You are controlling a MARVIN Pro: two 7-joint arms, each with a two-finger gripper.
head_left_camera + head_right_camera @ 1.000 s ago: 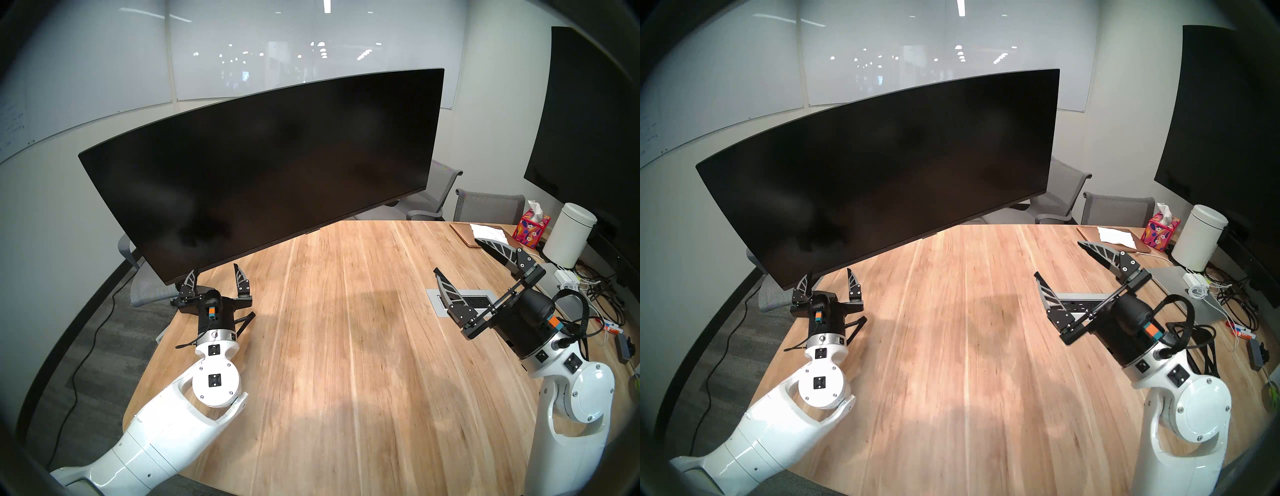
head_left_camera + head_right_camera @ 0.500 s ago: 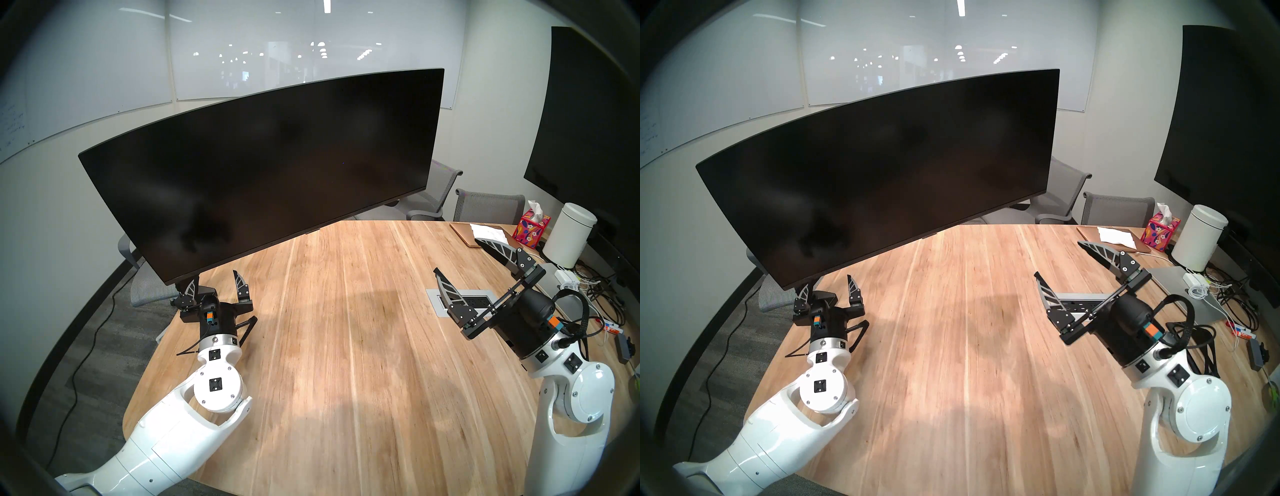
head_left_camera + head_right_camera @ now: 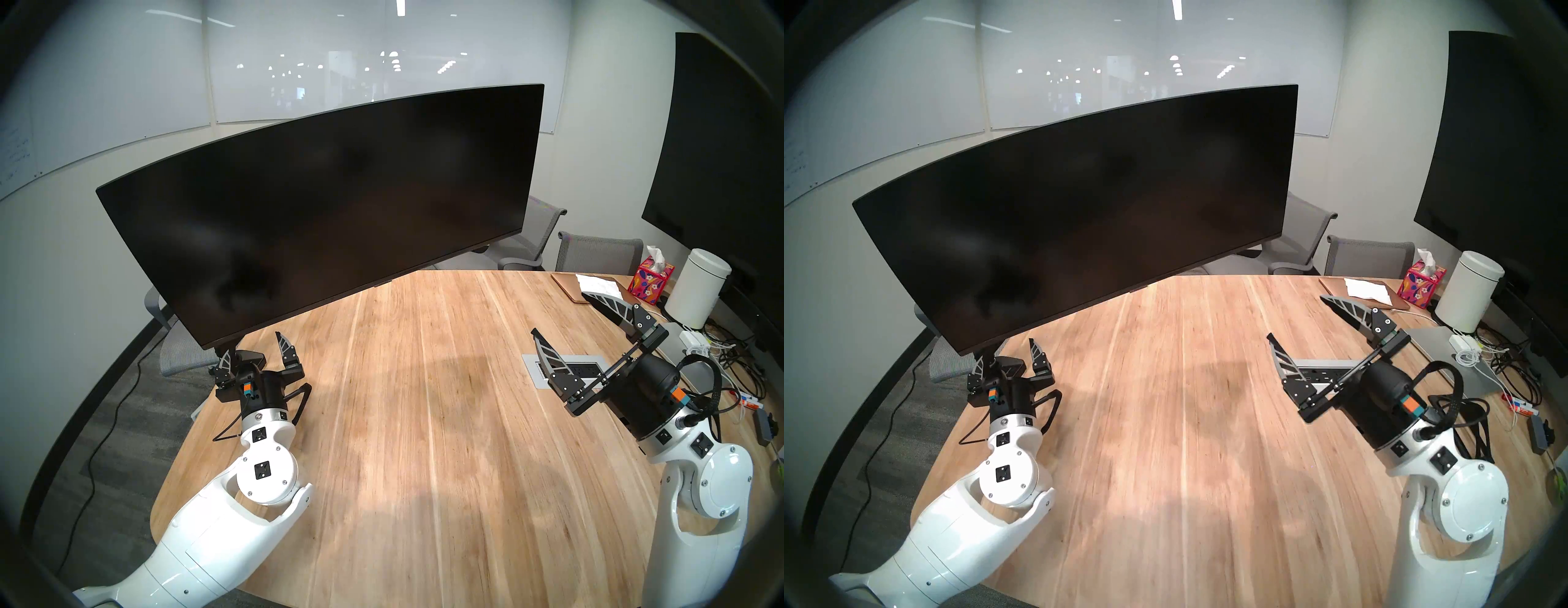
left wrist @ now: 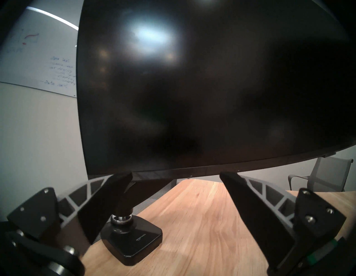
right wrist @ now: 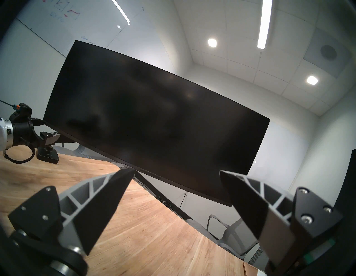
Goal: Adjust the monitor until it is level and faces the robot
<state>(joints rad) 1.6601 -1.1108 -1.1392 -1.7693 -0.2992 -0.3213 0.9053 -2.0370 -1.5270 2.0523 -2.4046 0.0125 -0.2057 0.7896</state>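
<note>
left wrist | monitor (image 4: pixel 192 86) just above spread left fingers (image 4: pixel 107 202), apart

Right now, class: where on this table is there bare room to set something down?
The wooden table is bare between the left gripper and the right gripper. It is crowded at the right edge: white canister, tissue box, cables.

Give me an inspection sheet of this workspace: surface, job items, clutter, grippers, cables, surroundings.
Surface: wooden table, power outlet set in it.
Job's things: monitor dark, tilted, its left end low; clamp base at the table's edge.
Clutter: tissue box, white canister, laptop, markers.
Grippers: left gripper open below the monitor's low corner; right gripper open, empty.
Cables: tangle at the table's right; one on the floor.
Surroundings: whiteboards, chairs, wall screen.
</note>
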